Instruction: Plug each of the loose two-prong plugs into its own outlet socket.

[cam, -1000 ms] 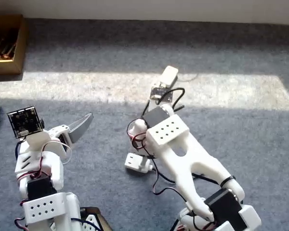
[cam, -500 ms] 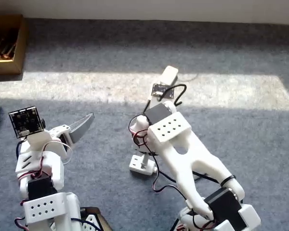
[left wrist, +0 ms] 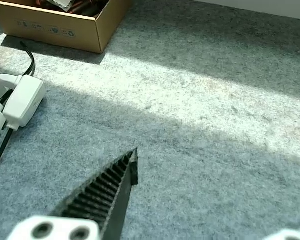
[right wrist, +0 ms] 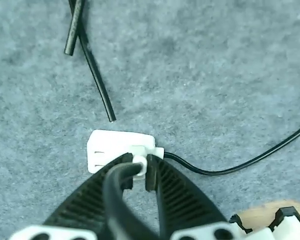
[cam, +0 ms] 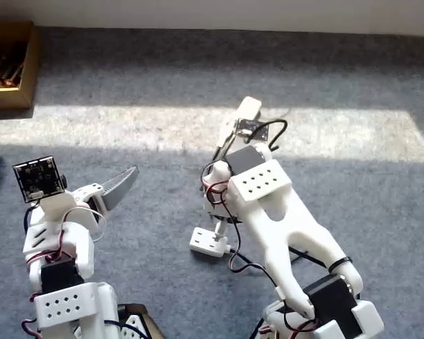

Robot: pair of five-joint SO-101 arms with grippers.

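Observation:
A small white socket block [cam: 206,244] [right wrist: 112,147] lies on the grey carpet in front of the right arm. My right gripper [cam: 218,227] [right wrist: 140,167] points down at the block's edge, shut on a small white plug [right wrist: 139,160] that sits against the block. A black cable [right wrist: 240,162] runs away from the block across the carpet. My left gripper [cam: 121,182] hovers over bare carpet at the left, well apart from the block. Its ribbed black finger [left wrist: 107,192] stands alone, the jaws wide open with nothing between them.
A cardboard box [cam: 10,70] [left wrist: 55,27] sits at the far left. White adapters on black leads [left wrist: 22,100] lie near it. A white plug-like piece [cam: 249,108] rests beyond the right arm. Two black rods [right wrist: 77,30] lie past the socket block.
The right arm's wrist has swung to the right and farther away. The socket block has slid a little to the right with the gripper. The left arm has hardly moved.

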